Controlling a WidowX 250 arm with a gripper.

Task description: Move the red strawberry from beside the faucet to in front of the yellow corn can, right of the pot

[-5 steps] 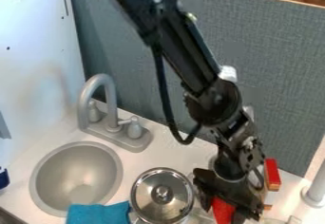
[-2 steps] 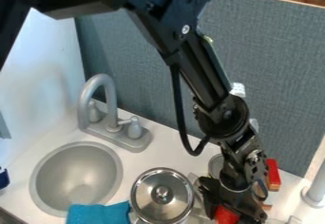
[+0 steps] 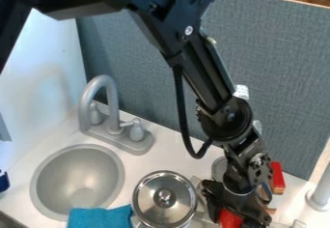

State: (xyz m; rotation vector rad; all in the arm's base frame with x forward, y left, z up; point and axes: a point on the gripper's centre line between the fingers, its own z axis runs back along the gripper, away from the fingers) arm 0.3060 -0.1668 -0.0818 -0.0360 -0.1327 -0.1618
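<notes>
The gripper [image 3: 237, 204] hangs low at the lower right of the camera view, pointing down just right of a metal pot with a lid [image 3: 164, 198]. Directly under it and partly covered by it is a red object [image 3: 229, 219]; whether it is held cannot be made out. Behind the gripper to the right lies a red and wooden block [image 3: 277, 178]. A round grey metal item [image 3: 219, 168] shows just left of the gripper's upper part.
A grey sink basin [image 3: 77, 181] and faucet [image 3: 109, 111] are on the left. A teal cloth [image 3: 100, 218] lies at the front edge, left of the pot. A grey partition [image 3: 277, 92] stands behind the counter, and a light grey post [image 3: 320, 193] rises at the right edge.
Compared with a second ago, the upper arm has shifted and the gripper sits slightly lower and to the right, with the red object less visible. Since the later earlier frame, little differs.
</notes>
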